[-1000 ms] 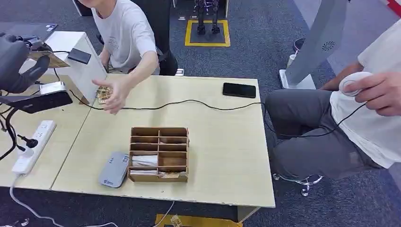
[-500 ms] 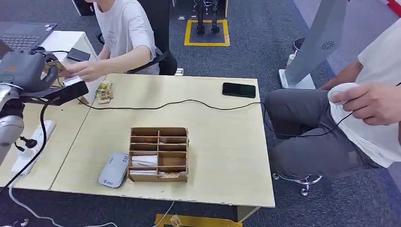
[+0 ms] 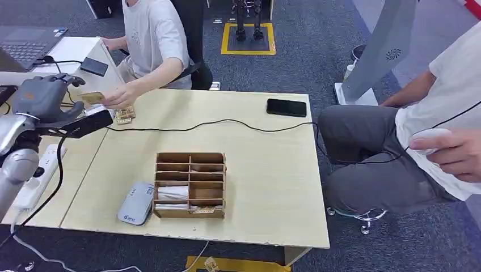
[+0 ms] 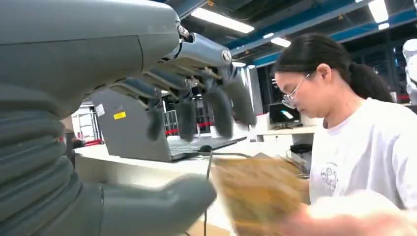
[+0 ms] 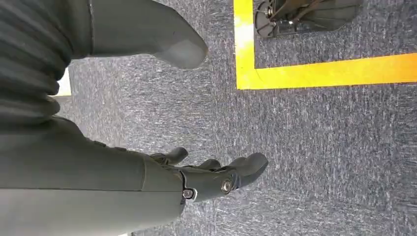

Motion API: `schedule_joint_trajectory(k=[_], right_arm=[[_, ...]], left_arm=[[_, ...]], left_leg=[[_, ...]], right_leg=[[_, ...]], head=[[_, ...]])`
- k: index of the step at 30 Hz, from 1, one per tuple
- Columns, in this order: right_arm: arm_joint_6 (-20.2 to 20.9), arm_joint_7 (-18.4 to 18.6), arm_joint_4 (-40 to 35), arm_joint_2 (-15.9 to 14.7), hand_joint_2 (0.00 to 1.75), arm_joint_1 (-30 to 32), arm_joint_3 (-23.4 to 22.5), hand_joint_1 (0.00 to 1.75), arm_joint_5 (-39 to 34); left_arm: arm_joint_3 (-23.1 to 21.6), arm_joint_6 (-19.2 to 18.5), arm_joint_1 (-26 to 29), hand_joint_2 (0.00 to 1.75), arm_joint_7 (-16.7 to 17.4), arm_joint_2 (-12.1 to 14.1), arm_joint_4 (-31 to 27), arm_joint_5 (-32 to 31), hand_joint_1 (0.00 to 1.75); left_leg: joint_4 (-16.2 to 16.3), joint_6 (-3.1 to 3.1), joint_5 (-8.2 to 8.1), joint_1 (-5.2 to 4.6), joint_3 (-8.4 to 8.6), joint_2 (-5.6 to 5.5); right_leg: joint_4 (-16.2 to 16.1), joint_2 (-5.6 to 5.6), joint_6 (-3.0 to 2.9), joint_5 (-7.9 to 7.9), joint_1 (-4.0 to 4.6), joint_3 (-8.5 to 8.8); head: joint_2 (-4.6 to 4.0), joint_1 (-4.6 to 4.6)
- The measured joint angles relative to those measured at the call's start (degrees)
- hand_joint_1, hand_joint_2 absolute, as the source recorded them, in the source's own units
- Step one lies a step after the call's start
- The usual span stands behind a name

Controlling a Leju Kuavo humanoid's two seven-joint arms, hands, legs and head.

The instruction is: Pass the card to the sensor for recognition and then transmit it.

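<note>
Since half a second ago the person's hand (image 3: 119, 97) has taken the card (image 3: 92, 97); keep your left hand (image 3: 42, 101) fingers wide and withdraw slowly.

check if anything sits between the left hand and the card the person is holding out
Nothing visible does. The card lies in the person's hand, right beside the left hand. In the left wrist view the fingers are spread above the blurred card, with only open air between them.

Tan card (image 3: 92, 97) pinched in person's hand (image 3: 118, 97), just above black sensor (image 3: 85, 123).
</note>
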Motion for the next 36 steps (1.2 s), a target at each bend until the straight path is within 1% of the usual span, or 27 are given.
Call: schedule_joint_trajectory(k=[3,6,8,9,10,12,13,16,17,18,19,20,21,23,24,25,26,28,31,33,34,36], right_arm=[[-0.5,0.0,0.7,-0.3,1.75,0.0,0.0,0.0,0.0],[-0.7,-0.1,0.9,-0.5,1.75,0.1,0.0,0.0,-0.2],[-0.4,-0.3,0.7,-0.5,1.75,0.2,0.0,0.0,-0.2],[0.0,-0.3,0.5,-0.4,1.75,0.3,-0.2,0.0,-0.3],[0.7,-0.3,0.0,-0.3,1.75,0.4,-0.3,0.0,-0.5],[1.5,-0.2,-0.9,0.0,1.75,0.6,-0.7,0.0,-0.8],[2.0,0.1,-1.7,0.4,1.75,0.6,-1.0,0.0,-0.9],[3.6,0.7,-4.0,1.5,1.75,1.0,-1.8,0.0,-0.6],[4.2,0.9,-5.1,2.1,1.75,1.2,-2.3,0.0,-0.5],[5.0,1.2,-6.2,2.6,1.75,1.4,-2.6,0.0,-0.1],[5.8,1.3,-7.4,3.1,1.75,1.6,-2.9,0.0,0.0],[6.4,1.5,-8.5,3.5,1.75,1.7,-3.2,0.0,0.0],[6.8,1.7,-9.5,3.9,1.75,1.7,-3.6,0.0,-0.1],[7.0,1.8,-11.2,4.4,1.75,1.8,-4.4,0.0,-0.1],[7.1,1.8,-11.9,4.5,1.75,1.8,-4.7,0.0,-0.1],[7.2,1.8,-12.5,4.7,1.75,1.7,-5.0,0.0,-0.1],[7.4,1.8,-13.0,4.8,1.75,1.7,-5.3,0.0,-0.1],[7.3,1.8,-13.6,4.9,1.75,1.7,-5.8,0.0,-0.1],[7.2,1.7,-14.1,5.1,1.75,1.7,-6.5,0.0,-0.1],[6.8,1.7,-14.1,5.1,1.75,1.6,-6.9,0.0,-0.1],[6.4,1.7,-14.1,5.1,1.75,1.5,-7.1,0.0,-0.1],[5.9,1.7,-14.1,5.1,1.75,1.4,-7.4,0.0,-0.1]], left_arm=[[1.4,2.0,3.1,1.75,0.0,-0.1,0.0,0.0,0.0],[4.8,3.7,8.7,1.75,-0.6,0.1,-1.2,0.2,0.0],[8.6,5.8,14.5,1.75,-1.5,0.0,-3.1,0.5,0.0],[10.7,6.7,17.5,1.75,-2.0,-0.1,-4.0,0.3,0.0],[13.6,7.9,20.9,1.75,-2.6,-0.5,-5.1,0.0,0.0],[18.5,9.6,26.7,1.75,-3.6,-1.6,-6.3,-0.4,0.0],[21.5,10.6,29.7,1.75,-3.9,-2.8,-7.0,-1.0,0.0],[29.2,12.6,37.8,1.75,-6.3,-7.9,-8.1,-2.7,0.0],[32.2,12.7,40.4,1.75,-7.7,-10.6,-8.5,-3.6,0.0],[34.9,12.6,42.1,1.75,-9.2,-12.7,-8.6,-4.1,0.0],[38.1,12.5,43.1,1.75,-11.3,-15.9,-8.6,-4.7,0.0],[41.6,12.3,43.8,1.75,-13.2,-19.2,-8.6,-5.1,0.0],[44.4,11.2,44.1,1.75,-15.2,-22.4,-8.5,-5.2,0.0],[51.7,9.2,43.4,1.75,-19.2,-28.2,-7.5,-6.1,0.0],[55.4,8.1,42.8,1.75,-20.6,-31.5,-6.7,-7.0,0.0],[59.6,7.1,41.9,1.75,-21.8,-34.1,-5.3,-8.1,0.0],[62.8,6.5,40.9,1.75,-23.0,-36.5,-3.6,-9.2,0.0],[70.3,5.4,38.7,1.75,-23.4,-40.6,0.4,-11.3,0.0],[80.8,6.1,35.6,1.75,-23.0,-45.4,8.6,-14.0,0.0],[86.3,6.9,33.9,1.75,-21.1,-48.4,13.8,-14.8,0.0],[89.1,8.0,32.9,1.75,-19.4,-50.4,17.0,-15.4,0.0],[93.5,9.8,31.6,1.75,-16.8,-53.3,22.5,-15.6,0.0]], left_leg=[[0.0,0.0,0.0,0.0,-0.01,0.01],[0.0,0.0,-0.01,0.02,0.0,0.09],[0.0,-0.04,-0.06,0.01,0.01,0.22],[0.0,-0.05,-0.07,0.02,0.02,0.26],[0.0,-0.09,-0.13,0.01,0.03,0.31],[0.0,-0.09,-0.14,0.03,-0.01,0.31],[0.0,-0.1,-0.16,0.01,0.01,0.31],[0.0,-0.13,-0.2,0.02,0.01,0.33],[0.0,-0.12,-0.21,0.01,-0.01,0.33],[0.0,-0.11,-0.21,0.0,-0.03,0.27],[0.0,-0.1,-0.21,-0.02,-0.06,0.16],[0.0,-0.1,-0.21,-0.01,-0.06,0.13],[0.0,-0.1,-0.21,0.0,-0.06,0.13],[0.0,-0.09,-0.21,-0.01,-0.06,0.06],[0.0,-0.09,-0.22,-0.01,-0.06,0.05],[0.0,-0.09,-0.22,-0.02,-0.06,0.04],[0.0,-0.09,-0.22,-0.01,-0.05,0.04],[0.0,-0.09,-0.22,-0.02,-0.04,0.03],[0.0,-0.09,-0.21,-0.02,-0.01,0.0],[0.0,-0.09,-0.21,-0.03,-0.02,-0.07],[0.0,-0.09,-0.21,-0.05,-0.02,-0.1],[0.0,-0.09,-0.22,-0.06,-0.02,-0.12]], right_leg=[[0.0,0.01,0.0,0.0,0.0,0.0],[0.0,0.13,0.0,0.0,0.0,0.0],[0.0,0.26,-0.01,-0.02,0.0,-0.03],[0.0,0.3,-0.01,-0.02,0.0,-0.06],[0.0,0.35,-0.02,-0.04,0.0,-0.08],[0.0,0.36,-0.02,-0.07,0.02,-0.11],[0.0,0.36,-0.02,-0.07,-0.01,-0.1],[0.0,0.36,-0.07,-0.12,-0.02,-0.09],[0.0,0.36,-0.06,-0.13,-0.01,-0.09],[0.0,0.32,-0.04,-0.14,-0.01,-0.09],[0.0,0.22,0.03,-0.19,-0.04,-0.07],[0.0,0.19,0.03,-0.2,-0.03,-0.04],[-0.1,0.19,0.03,-0.2,-0.02,-0.03],[-0.1,0.13,0.04,-0.19,-0.05,0.01],[-0.1,0.13,0.04,-0.19,-0.05,0.04],[-0.1,0.12,0.04,-0.19,-0.05,0.05],[-0.1,0.12,0.04,-0.19,-0.04,0.05],[-0.1,0.11,0.04,-0.19,-0.05,0.07],[-0.1,0.04,0.04,-0.19,-0.05,0.08],[-0.1,-0.04,0.04,-0.19,-0.05,0.09],[-0.1,-0.06,0.06,-0.21,-0.06,0.08],[-0.1,-0.07,0.07,-0.21,-0.07,0.09]], head=[[0.0,0.02],[0.0,0.04],[0.0,-0.04],[0.0,0.07],[0.0,-0.02],[0.0,0.02],[0.0,0.02],[0.0,-0.04],[0.0,-0.09],[0.0,-0.04],[0.0,-0.04],[0.0,-0.07],[0.0,-0.04],[0.0,-0.04],[0.0,-0.04],[0.0,-0.02],[0.0,-0.04],[0.0,-0.04],[0.0,-0.09],[0.0,-0.04],[0.0,-0.07],[0.0,-0.02]])
